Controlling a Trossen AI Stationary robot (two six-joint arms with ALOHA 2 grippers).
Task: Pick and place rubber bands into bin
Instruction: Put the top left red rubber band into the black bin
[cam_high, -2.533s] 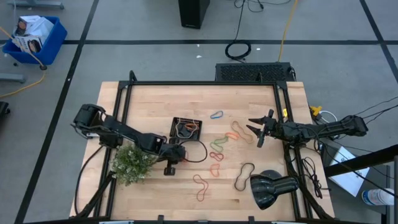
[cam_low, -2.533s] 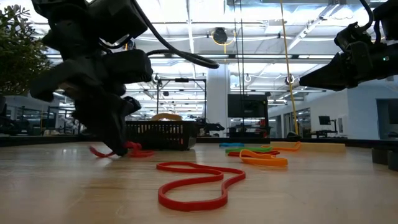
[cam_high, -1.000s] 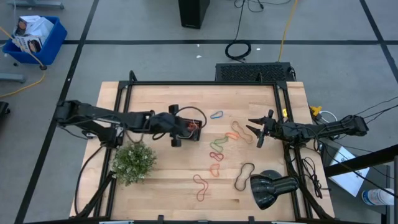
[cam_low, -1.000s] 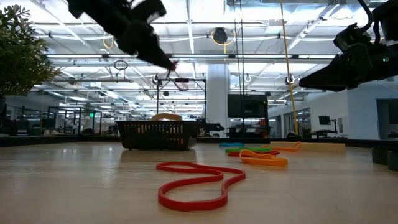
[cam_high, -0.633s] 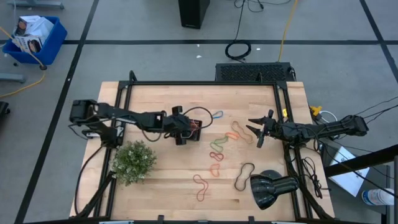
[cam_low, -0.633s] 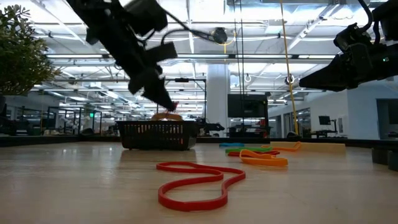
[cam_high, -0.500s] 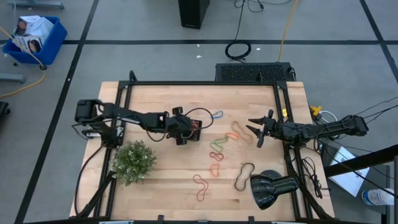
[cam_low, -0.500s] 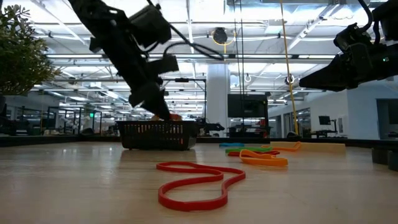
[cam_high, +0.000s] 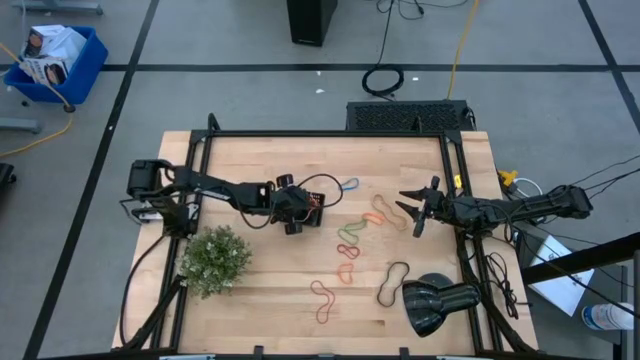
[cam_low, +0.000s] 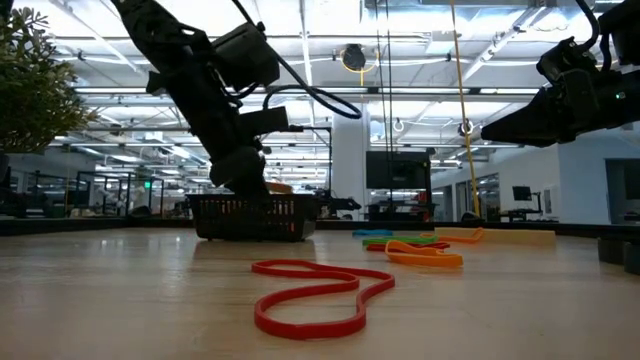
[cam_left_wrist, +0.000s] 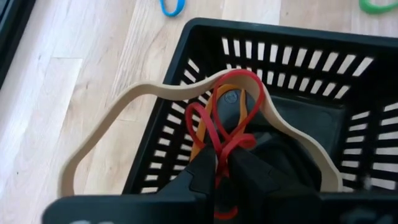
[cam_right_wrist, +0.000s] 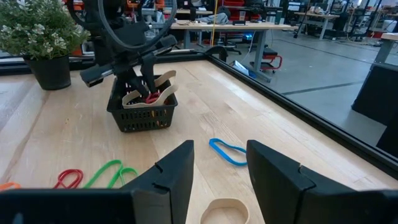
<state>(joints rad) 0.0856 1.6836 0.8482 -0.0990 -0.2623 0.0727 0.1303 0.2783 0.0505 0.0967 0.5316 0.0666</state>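
The table (cam_high: 250, 160) carries a plant (cam_high: 215, 259), a dark lamp-like thing (cam_high: 436, 302), the bin (cam_high: 312, 213) near its middle and loose rubber bands (cam_high: 350, 240) scattered to the bin's right. The left gripper (cam_left_wrist: 222, 167) is down inside the bin, fingers nearly closed and pinching a red band (cam_left_wrist: 219, 134). The right gripper (cam_right_wrist: 217, 177) hangs over the right side of the table, fingers spread, holding nothing.

A tan band (cam_left_wrist: 134, 121) is draped over the bin wall, half outside. I judge the risk is there — when the fingers part, the red band may cling, or the arm lifting out may snag the tan loop and drag it onto the table.

Only the left wrist view shows the pinch; the high view shows the arm over the bin, not the grip.
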